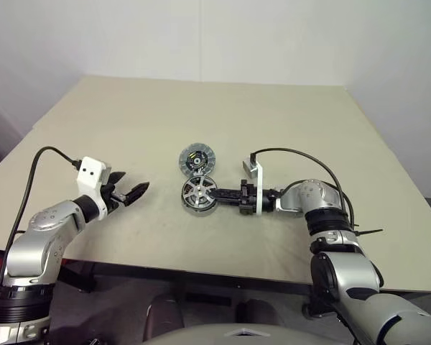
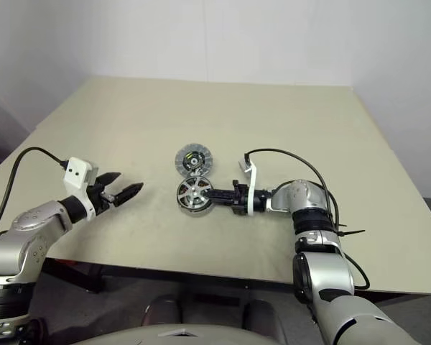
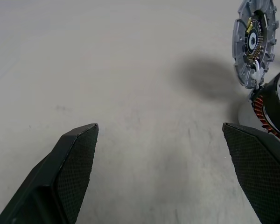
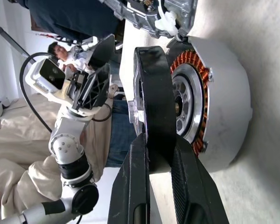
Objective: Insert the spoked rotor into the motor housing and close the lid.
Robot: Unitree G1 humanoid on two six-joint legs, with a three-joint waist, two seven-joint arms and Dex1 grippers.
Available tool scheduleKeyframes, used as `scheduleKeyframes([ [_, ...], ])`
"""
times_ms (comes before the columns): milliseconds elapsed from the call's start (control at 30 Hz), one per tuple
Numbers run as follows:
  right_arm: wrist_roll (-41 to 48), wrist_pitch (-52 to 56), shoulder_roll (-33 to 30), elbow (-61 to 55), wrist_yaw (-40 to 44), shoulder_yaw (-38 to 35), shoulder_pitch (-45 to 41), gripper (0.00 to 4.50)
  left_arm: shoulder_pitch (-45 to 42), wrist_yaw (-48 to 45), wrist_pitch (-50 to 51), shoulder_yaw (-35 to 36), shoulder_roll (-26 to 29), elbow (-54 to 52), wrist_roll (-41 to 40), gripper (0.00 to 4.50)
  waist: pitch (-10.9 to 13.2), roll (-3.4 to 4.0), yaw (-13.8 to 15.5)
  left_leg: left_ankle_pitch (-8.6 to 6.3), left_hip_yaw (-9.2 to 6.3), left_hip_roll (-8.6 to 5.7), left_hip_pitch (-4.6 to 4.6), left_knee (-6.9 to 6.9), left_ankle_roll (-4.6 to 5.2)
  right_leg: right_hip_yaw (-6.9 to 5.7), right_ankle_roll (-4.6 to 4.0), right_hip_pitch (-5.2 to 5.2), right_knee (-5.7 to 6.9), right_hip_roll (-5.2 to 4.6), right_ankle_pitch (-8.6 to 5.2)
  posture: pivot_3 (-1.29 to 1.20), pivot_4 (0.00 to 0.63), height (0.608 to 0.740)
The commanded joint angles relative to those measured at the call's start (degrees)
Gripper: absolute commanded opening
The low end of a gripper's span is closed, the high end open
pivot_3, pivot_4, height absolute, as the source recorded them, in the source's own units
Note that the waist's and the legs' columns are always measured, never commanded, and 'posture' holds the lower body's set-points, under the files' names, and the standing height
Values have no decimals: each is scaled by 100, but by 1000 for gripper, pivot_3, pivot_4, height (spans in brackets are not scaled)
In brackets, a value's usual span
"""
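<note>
While the right gripper [image 4: 159, 161] pinches the rim of the rotor [image 1: 199, 191] between its two black fingers [image 4: 133, 184], the wheel sits just over the open mouth of the housing [image 4: 224, 116], slightly apart from the copper windings [image 4: 201, 98] in the right wrist view. In the head views this pair lies a little below the middle of the frame, the silver spokes facing up and the right arm reaching in level from the right side of the picture. The housing rests on the table [image 1: 201, 122].

Just above the rotor in the head views lies the lid [image 1: 197, 157], raised off the table, its ribbed rim right beside the housing; whether the two touch cannot be told. Its dark centre with yellow-green marks faces up.

At the lower left of the frame the left gripper [image 1: 131, 191] hangs over bare table with its fingers spread wide and nothing between them, pointing toward the parts but well apart from them. In the left wrist view the lid and an edge of the housing show at the upper right, beyond the textured pads [image 3: 77, 161].

In the right wrist view a person [image 4: 67, 53] shows in the background at the upper left, past the left arm.
</note>
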Motion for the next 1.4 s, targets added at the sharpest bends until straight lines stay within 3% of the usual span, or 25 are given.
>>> scheduleKeyframes([
  [33, 33, -1, 17, -41, -57, -34, -22, 310, -126, -30, -77, 48, 39, -46, -13, 4500, 0, 0, -1, 0, 0, 0, 0, 0, 0, 0, 0, 0, 0, 0, 0, 0, 0, 740],
  [200, -4, -122, 48, 121, -117, -120, -104, 310, -131, -20, -91, 45, 27, -38, -4, 4500, 0, 0, -2, 0, 0, 0, 0, 0, 0, 0, 0, 1, 1, 0, 0, 0, 0, 740],
  [400, -27, -258, 33, -217, -23, 116, -43, 2287, -106, -5, -89, 64, 25, -55, -8, 4500, -1, 0, -14, 2, 0, 0, 11, 0, -3, 2, 0, 13, 4, 0, 0, 0, 0, 740],
  [800, -13, -634, -107, -696, 99, 275, 58, 2287, -112, 7, -95, 29, -9, -64, -7, 4500, -1, -1, -17, 7, 0, 0, 25, -7, -11, 0, -3, 19, 0, 0, 2, 0, 0, 740],
  [1200, -398, -2610, -109, -326, 165, 39, 27, 2287, -212, -11, -113, -62, -29, 13, 17, 4500, -1, -1, -16, 7, 0, -1, 19, -13, -11, -1, -4, 13, -5, -2, 3, 0, 0, 740],
  [1400, -400, -2977, -39, -576, 230, 58, -82, 2287, -294, -18, -130, -138, -45, 71, 36, 4500, -1, -1, -22, 8, 0, -1, 14, -15, -12, -2, -5, 7, -6, -2, 3, 0, 0, 740],
])
